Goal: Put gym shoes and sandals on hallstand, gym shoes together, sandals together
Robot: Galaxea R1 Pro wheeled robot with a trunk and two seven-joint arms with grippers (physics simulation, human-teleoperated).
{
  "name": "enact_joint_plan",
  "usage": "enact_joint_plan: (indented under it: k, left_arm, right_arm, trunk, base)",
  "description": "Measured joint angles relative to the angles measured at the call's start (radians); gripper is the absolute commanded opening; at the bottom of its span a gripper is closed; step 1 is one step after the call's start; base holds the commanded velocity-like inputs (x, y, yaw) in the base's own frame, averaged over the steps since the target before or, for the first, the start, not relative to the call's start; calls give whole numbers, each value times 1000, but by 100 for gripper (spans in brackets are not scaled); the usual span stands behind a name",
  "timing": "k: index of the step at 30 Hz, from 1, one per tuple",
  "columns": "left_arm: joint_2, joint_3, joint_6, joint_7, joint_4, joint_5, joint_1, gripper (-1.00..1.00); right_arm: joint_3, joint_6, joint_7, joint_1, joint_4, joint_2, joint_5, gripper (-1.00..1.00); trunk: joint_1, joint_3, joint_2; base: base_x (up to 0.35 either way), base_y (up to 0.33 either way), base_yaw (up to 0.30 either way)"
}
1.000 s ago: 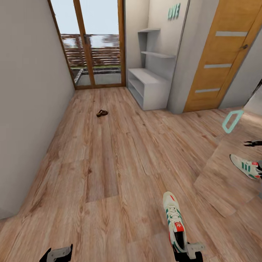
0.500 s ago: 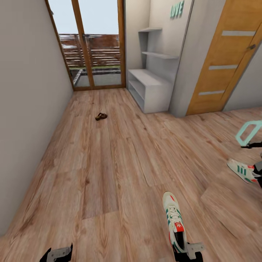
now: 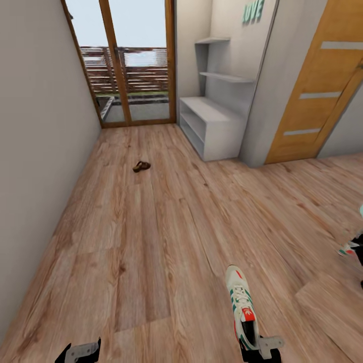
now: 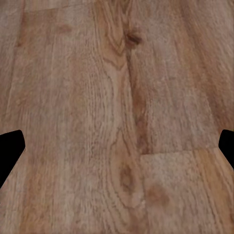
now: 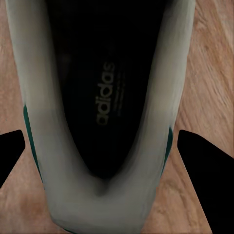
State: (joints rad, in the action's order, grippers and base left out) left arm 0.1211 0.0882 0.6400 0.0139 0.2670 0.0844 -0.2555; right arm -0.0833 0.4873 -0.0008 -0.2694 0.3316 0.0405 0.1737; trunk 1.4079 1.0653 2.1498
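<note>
My right gripper (image 3: 259, 348), low in the head view, is shut on the heel of a white gym shoe (image 3: 241, 302) with green stripes, its toe pointing away from me. In the right wrist view the shoe's dark opening (image 5: 97, 97) sits between the two fingers (image 5: 202, 170). A sliver of the held shoe's mirror reflection shows at the right edge. One dark-brown sandal (image 3: 141, 166) lies on the corridor floor (image 3: 166, 227) far ahead. The pale grey hallstand (image 3: 212, 118) stands against the right wall. My left gripper (image 3: 80, 351) (image 4: 117, 146) is open over bare planks.
A grey wall (image 3: 40, 151) runs along the left. A glass door with a wooden frame (image 3: 126, 65) closes the far end. An orange wooden door (image 3: 322, 85) stands right of the hallstand. A dark object (image 3: 359, 252) sits at the right edge.
The whole view has shifted, so the camera has moved; the shoe's reflection at the right has slid to the edge. Both grippers keep their places, and the held shoe stays in the right gripper.
</note>
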Motion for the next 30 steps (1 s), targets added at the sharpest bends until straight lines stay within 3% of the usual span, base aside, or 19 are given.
enact_joint_plan:
  k: [30]
  left_arm:
    - [0, 0, 0, 0, 0, 0, 0, 100]
  right_arm:
    - [0, 0, 0, 0, -1, 0, 0, -100]
  trunk:
    - [0, 0, 0]
  base:
    - [308, 165, 0]
